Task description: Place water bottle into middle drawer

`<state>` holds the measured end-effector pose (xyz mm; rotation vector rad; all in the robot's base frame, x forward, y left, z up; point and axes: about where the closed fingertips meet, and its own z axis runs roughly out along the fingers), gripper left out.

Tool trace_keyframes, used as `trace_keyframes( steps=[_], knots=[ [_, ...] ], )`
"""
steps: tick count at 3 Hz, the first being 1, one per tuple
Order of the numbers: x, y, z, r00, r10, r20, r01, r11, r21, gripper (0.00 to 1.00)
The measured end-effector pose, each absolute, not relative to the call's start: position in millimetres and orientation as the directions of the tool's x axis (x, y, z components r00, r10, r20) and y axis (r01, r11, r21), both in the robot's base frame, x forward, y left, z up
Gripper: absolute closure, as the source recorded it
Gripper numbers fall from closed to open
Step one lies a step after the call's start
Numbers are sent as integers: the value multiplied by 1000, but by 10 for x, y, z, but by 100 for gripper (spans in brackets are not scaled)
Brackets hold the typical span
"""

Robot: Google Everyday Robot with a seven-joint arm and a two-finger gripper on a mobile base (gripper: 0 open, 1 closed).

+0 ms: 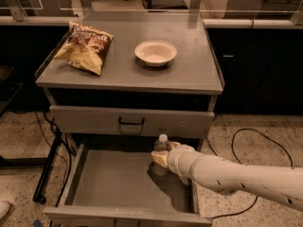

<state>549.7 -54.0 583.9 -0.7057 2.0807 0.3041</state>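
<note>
Jaws closed on bottle (162, 145) at mid-body. Gripper (160, 159) over open drawer (109, 186), at its 1 o'clock corner. Bottle upright; judged light, thin-walled, slippery, easily crushed. Hold at label advised, gentle squeeze.

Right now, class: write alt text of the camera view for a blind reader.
The robot's cream pincer holds a small clear plastic water bottle upright over the open grey metal middle drawer. On the grey cabinet top sit a yellow crisp bag and a pale bowl.
</note>
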Motion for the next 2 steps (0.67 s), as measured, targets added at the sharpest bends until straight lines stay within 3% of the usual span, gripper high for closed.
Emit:
trace_keyframes(
  steps=[2],
  knots=[
    [5344,-557,5349,-506,-338,-793,-559,829,3,100]
  ],
)
